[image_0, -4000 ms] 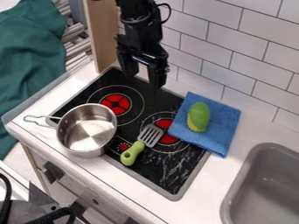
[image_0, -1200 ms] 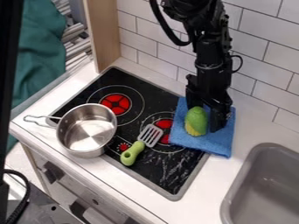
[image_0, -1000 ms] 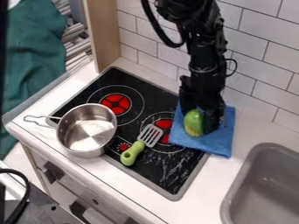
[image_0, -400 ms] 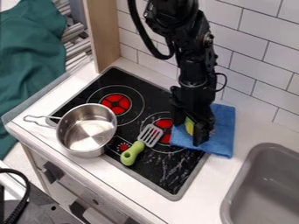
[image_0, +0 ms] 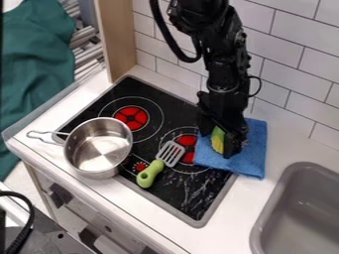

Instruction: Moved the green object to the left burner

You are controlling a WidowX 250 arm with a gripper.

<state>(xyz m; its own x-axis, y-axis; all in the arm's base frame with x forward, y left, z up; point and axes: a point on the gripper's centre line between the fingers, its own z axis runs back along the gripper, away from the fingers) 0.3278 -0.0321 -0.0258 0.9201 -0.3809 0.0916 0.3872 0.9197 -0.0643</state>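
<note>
My pincer (image_0: 216,144) is open, the green obj. (image_0: 217,138) betw. both fingers, at the blue cloth (image_0: 254,153); whether lifted, and how high, cannot tell. Cloth overlaps stovetop (image_0: 173,179) edge; spatula (image_0: 151,173) lies nearby, tiled wall (image_0: 286,84) behind.

The stove (image_0: 126,90) is black, its burners (image_0: 138,113) red; at its edge, a blue towel (image_0: 254,161), a green-and-yellow toy (image_0: 217,141).
</note>
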